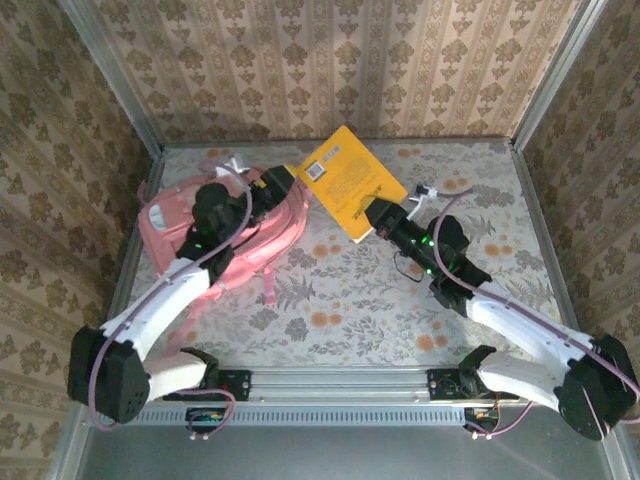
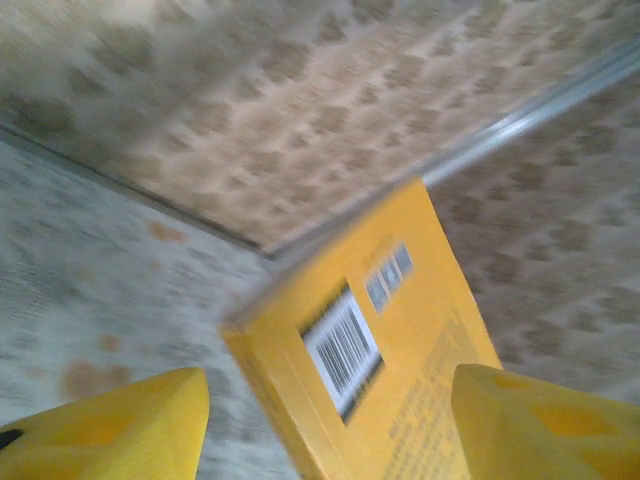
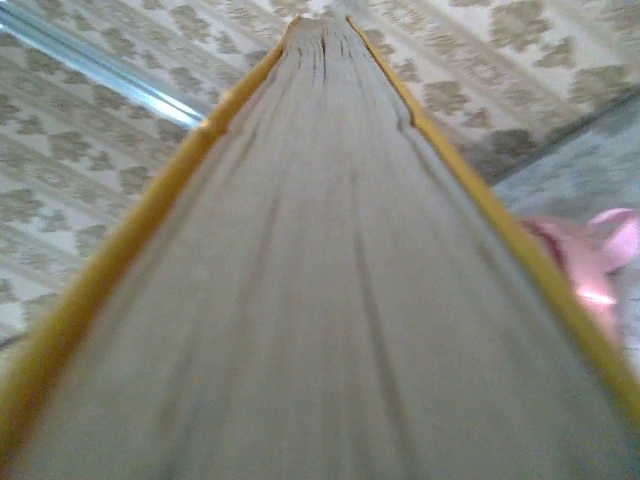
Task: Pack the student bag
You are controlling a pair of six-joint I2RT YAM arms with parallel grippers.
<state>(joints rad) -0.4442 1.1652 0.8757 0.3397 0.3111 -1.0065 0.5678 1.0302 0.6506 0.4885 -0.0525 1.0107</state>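
Student bag [image 1: 165,240] half-hidden under left arm [image 1: 185,285] | left gripper [image 1: 282,186] released | right gripper [image 1: 380,213] grasping yellow book [image 1: 345,175]

Student bag [image 1: 165,235] sits rear-L on table [image 1: 340,300], w/ book [image 1: 350,185] just R of it, near rear centre.

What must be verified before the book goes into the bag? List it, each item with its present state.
1. Right gripper clamped on the yellow book: ok.
2. Left gripper let go of the book, fingers apart: ok.
3. Book lined up over the student bag: not ok, it hangs to the bag's right.
4. Bag's opening unzipped and facing up: cannot tell, the left arm covers it.
5. Left arm clear of the bag: not ok, it reaches across it.
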